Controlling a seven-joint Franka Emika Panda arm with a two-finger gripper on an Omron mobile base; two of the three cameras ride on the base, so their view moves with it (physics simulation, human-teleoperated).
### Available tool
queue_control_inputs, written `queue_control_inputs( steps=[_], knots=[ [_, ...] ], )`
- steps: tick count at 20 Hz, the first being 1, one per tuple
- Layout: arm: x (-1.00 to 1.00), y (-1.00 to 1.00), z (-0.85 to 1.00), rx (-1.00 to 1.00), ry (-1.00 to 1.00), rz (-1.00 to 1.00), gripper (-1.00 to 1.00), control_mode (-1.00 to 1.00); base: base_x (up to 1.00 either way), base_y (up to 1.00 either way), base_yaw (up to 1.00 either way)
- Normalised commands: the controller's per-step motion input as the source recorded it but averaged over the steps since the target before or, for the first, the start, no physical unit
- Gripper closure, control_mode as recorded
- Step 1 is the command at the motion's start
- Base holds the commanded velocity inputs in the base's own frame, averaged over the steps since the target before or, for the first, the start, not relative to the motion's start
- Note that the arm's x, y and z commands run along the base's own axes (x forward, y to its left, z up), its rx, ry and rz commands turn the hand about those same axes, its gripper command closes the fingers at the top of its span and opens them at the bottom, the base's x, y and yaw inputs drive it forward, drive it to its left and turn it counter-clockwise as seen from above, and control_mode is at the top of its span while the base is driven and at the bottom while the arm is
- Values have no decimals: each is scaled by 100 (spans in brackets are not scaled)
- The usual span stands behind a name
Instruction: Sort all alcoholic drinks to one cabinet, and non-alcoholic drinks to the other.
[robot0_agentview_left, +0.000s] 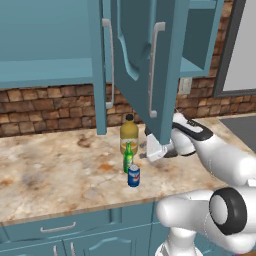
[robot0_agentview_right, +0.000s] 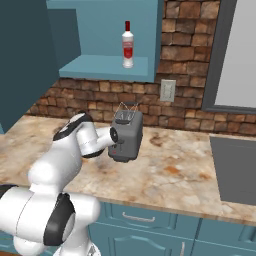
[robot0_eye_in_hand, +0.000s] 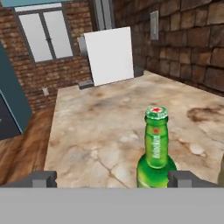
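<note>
Claw (robot0_eye_in_hand: 112, 178) spread wide, nothing pinched, fingertips (robot0_eye_in_hand: 43, 178) showing low in the hand view, one at each side. Green bottle (robot0_eye_in_hand: 155, 151) upright just ahead, standing between the two tips but hard by the right-hand one, not centred in the gap; whether glass meets finger cannot be told. From the left base view, claw (robot0_agentview_left: 151, 147) held level just above the bench (robot0_agentview_left: 60, 170), right of the drinks and near them. Closest to the front edge of the bench, blue can (robot0_agentview_left: 133, 175); just behind it, green bottle (robot0_agentview_left: 128, 157); behind that again, yellow juice bottle (robot0_agentview_left: 129, 134), black-capped, nearer the brick wall (robot0_agentview_left: 45, 107). All three upright, bunched in a short row running front to back, around mid-bench. Farther up, cabinet door (robot0_agentview_left: 145, 65) hanging open over the claw. In the right base view, open cabinet shelf (robot0_agentview_right: 107, 67) carrying a clear bottle with a red label (robot0_agentview_right: 128, 45), upright near the shelf's right end
</note>
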Motion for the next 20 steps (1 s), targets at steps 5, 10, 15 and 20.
queue_control_inputs(
  steps=[5,10,15,20],
  knots=[
    [22,10,-21,0,1,0,-100,-100,0,0,0],
    [26,10,-14,0,1,0,-100,-100,0,0,0],
    [29,10,-9,0,2,0,-100,-100,0,0,0],
    [15,6,-16,0,0,0,-100,-100,0,0,0]
  ],
)
